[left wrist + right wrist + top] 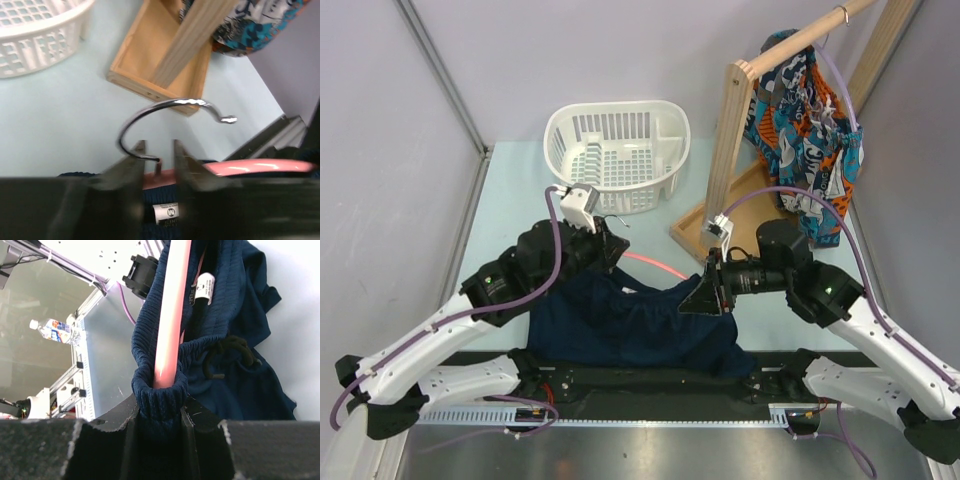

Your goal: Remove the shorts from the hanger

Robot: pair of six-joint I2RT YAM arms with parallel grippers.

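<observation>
The board shorts (805, 120) on the tan wooden rack (730, 150) carry a busy print of teal-blue, orange, white and black, and their hanger (844, 90) is lavender. Left of the rack, the latticed basket (620, 150) is white. Below the rack, the navy shorts (630, 325) are plain dark blue with a white label (165, 212). Their pink hanger (655, 265) has a silver hook (170, 107). The counter (510, 190) is pale mint. The left pincer (158, 147) and right pincer (159, 402) are black.

Bright, even light fills my views, shadows soft (the hook (185, 100) smears in my left wrist view).
</observation>
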